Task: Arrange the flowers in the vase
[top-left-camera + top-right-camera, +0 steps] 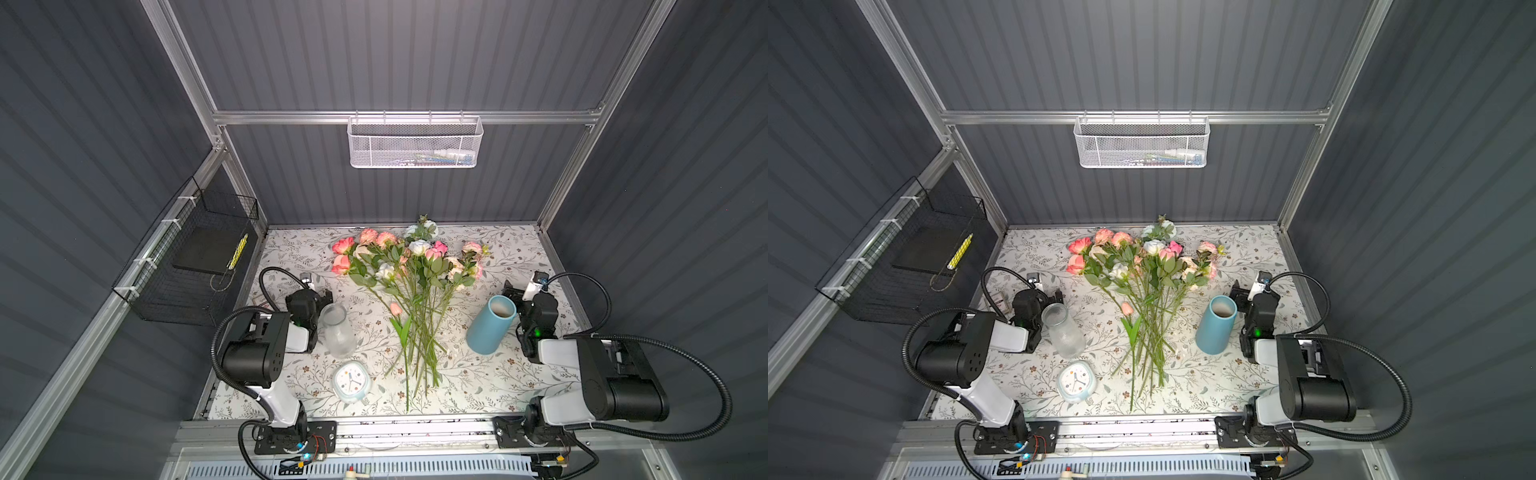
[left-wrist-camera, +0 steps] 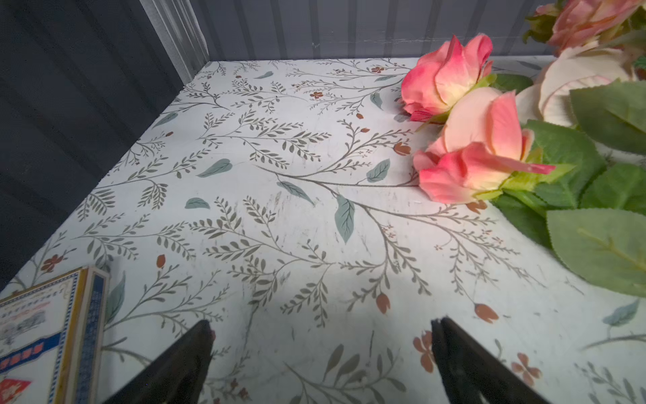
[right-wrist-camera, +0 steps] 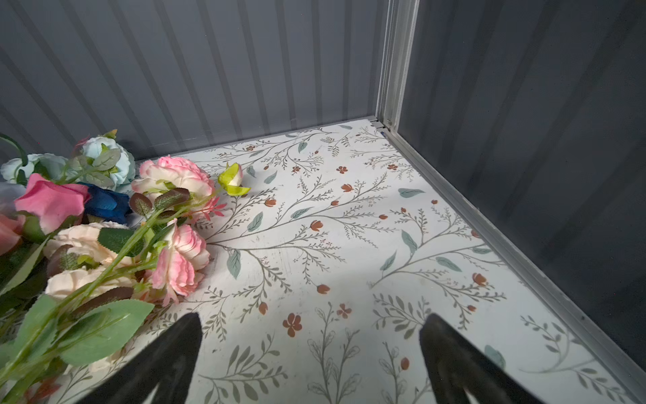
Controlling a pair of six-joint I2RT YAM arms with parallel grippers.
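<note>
The flowers [image 1: 415, 278] [image 1: 1148, 278] lie in a loose bunch mid-table, with coral, pink, cream and white heads toward the back wall and green stems toward the front. A clear glass vase [image 1: 337, 330] stands left of them, and a blue vase [image 1: 490, 326] stands to their right. My left gripper [image 2: 321, 327] is open and empty beside the glass vase, with coral roses [image 2: 468, 168] off to one side. Also open and empty, my right gripper [image 3: 311, 321] sits beside the blue vase, near pink peonies [image 3: 178, 259] and a deep blue bloom [image 3: 105, 204].
A pale blue alarm clock [image 1: 351, 380] lies at the front, left of the stem ends. A printed card box [image 2: 45, 335] sits by the left gripper. A black wire basket [image 1: 195, 266] hangs on the left wall and a white mesh basket [image 1: 413, 143] on the back rail.
</note>
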